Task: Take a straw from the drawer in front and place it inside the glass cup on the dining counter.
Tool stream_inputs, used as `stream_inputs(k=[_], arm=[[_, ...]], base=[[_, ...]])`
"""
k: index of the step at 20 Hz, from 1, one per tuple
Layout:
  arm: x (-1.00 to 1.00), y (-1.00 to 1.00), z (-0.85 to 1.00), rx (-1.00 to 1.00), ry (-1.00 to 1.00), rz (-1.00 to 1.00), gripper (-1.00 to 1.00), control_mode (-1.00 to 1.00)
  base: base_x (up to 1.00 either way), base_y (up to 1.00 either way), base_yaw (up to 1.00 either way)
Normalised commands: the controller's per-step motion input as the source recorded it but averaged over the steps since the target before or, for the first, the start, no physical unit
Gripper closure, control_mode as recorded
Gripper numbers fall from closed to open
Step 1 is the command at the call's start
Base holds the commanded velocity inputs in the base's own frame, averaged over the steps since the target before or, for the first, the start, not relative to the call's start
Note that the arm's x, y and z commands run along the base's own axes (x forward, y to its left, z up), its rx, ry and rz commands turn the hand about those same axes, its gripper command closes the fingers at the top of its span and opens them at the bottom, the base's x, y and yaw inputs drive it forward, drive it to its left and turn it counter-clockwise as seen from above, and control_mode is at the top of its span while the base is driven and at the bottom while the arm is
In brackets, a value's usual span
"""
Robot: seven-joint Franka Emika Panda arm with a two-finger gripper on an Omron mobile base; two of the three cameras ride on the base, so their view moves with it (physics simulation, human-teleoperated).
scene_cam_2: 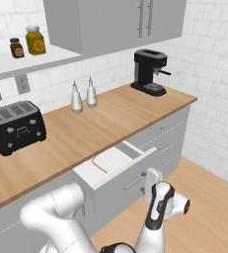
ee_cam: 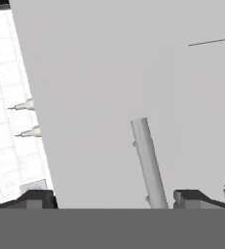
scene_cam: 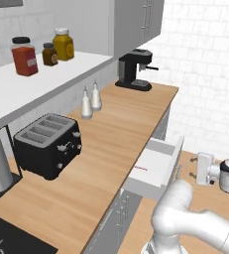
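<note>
My fingers (ee_cam: 41, 198) are spread wide, grasping nothing, just in front of the drawer's (scene_cam_2: 116, 168) bar handle (ee_cam: 149, 163). The drawer stands pulled out below the worktop's (scene_cam_2: 86, 133) front edge; the straw (scene_cam_2: 99, 165) lies inside it.

White arm bent low, claw (ee_cam: 114, 197) jaws spread wide

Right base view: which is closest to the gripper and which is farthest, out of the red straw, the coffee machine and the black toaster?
Measured from the gripper, which hangs open in front of the pulled-out drawer:
1. The straw, lying in the drawer just to the gripper's left.
2. The coffee machine, at the counter's far right end.
3. The toaster, at the left end.
</note>
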Motion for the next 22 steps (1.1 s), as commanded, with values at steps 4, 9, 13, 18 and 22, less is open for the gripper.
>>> stream_inputs(k=[4, 9, 13, 18, 22], arm=[[-0.17, 0.08, 0.83, -0.26, -0.07, 0.0, -1.0, -1.0], [-0.04, 0.28, 0.71, -0.3, -0.03, 0.0, -1.0, -1.0], [0.0, 0.35, 0.81, -0.31, 0.0, 0.0, -1.0, -1.0], [0.03, 0.41, 0.61, -0.29, 0.05, 0.03, -1.0, -1.0], [0.34, 0.55, 0.04, -0.28, 0.2, 0.1, -1.0, -1.0]], base=[[0.0, 0.0, 0.0], [0.0, 0.0, 0.0], [0.0, 0.0, 0.0], [0.0, 0.0, 0.0], [0.0, 0.0, 0.0]])
